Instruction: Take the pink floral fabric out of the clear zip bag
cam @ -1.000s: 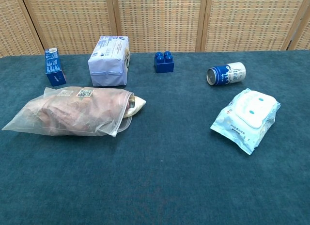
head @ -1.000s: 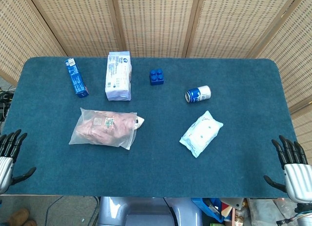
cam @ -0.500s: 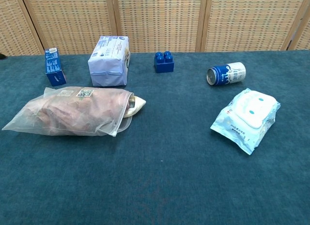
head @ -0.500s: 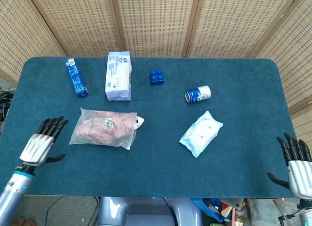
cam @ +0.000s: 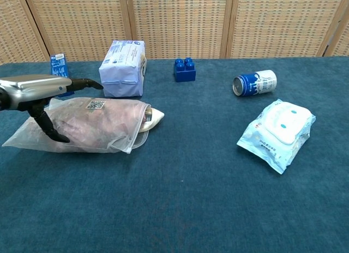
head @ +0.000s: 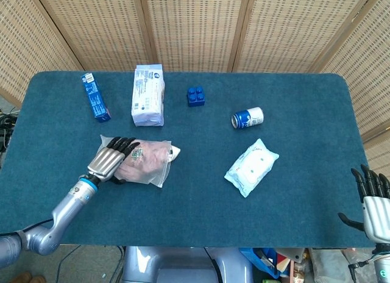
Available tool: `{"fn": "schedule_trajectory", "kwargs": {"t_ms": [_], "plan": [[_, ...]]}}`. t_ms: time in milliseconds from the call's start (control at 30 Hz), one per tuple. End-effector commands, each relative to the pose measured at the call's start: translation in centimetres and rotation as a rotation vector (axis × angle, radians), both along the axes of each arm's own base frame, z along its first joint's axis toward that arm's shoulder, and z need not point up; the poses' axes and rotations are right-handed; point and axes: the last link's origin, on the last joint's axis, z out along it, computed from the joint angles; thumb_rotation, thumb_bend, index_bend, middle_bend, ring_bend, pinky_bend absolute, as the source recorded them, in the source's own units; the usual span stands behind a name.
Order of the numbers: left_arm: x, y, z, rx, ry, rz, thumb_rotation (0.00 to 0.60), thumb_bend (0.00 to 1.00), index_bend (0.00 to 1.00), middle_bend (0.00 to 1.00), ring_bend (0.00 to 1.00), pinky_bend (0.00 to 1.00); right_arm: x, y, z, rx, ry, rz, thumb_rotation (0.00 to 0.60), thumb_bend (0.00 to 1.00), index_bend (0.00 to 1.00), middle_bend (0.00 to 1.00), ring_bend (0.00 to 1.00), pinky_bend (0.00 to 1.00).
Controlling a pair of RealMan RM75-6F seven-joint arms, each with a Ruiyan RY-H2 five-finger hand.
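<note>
Left hand (head: 113,158): fingers spread flat over clear zip bag (head: 152,164), thumb down at bag's near side, grasping nothing | Pink floral fabric (cam: 109,122): inside bag, under left hand, on bench (head: 201,197) | Right hand (head: 373,197): fingers apart, empty, at bench's near corner, well apart from bag

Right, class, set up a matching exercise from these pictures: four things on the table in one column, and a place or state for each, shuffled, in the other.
1. clear zip bag
2. blue can
3. blue brick
4. right hand

A. lying on its side
B. off the table's near right corner, holding nothing
C. under the left hand
D. standing right of the white pack

Pairs: 1-C, 2-A, 3-D, 4-B
</note>
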Motion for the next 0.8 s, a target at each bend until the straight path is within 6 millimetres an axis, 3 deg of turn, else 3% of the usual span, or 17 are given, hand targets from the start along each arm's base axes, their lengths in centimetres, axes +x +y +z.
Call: {"fn": "schedule_trajectory", "kwargs": {"t_ms": [33, 400, 533, 633, 700, 800], "plan": [[0.2, 0.7, -1.1, -0.024, 0.042, 0.008, 0.600, 0.14, 0.00, 0.00, 0.00, 0.00, -0.3, -0.2, 0.0, -0.001, -0.001, -0.016, 0.600, 0.00, 0.00, 0.00, 0.00, 0.00], [-0.7, 1.5, -2.7, -0.060, 0.070, 0.072, 0.600, 0.14, 0.00, 0.00, 0.00, 0.02, -0.9, -0.5, 0.3, -0.007, -0.011, -0.039, 0.600, 0.00, 0.00, 0.00, 0.00, 0.00], [-0.7, 2.0, -3.3, -0.049, 0.055, 0.086, 0.600, 0.15, 0.00, 0.01, 0.03, 0.24, -1.0, -0.6, 0.2, -0.005, -0.012, -0.041, 0.600, 0.00, 0.00, 0.00, 0.00, 0.00], [-0.7, 2.2, -3.4, -0.045, 0.028, 0.090, 0.600, 0.15, 0.02, 0.16, 0.19, 0.38, -1.0, -0.6, 0.2, -0.005, -0.012, -0.042, 0.600, 0.00, 0.00, 0.00, 0.00, 0.00], [-0.6, 2.2, -3.5, -0.040, 0.010, 0.093, 0.600, 0.15, 0.09, 0.25, 0.27, 0.44, -1.0, -0.6, 0.2, -0.003, -0.011, -0.041, 0.600, 0.00, 0.00, 0.00, 0.00, 0.00], [-0.6, 2.3, -3.7, -0.022, -0.029, 0.097, 0.600, 0.19, 0.28, 0.39, 0.37, 0.52, -0.9, -0.6, 0.0, 0.002, -0.009, -0.041, 0.600, 0.00, 0.00, 0.00, 0.00, 0.00]]}}
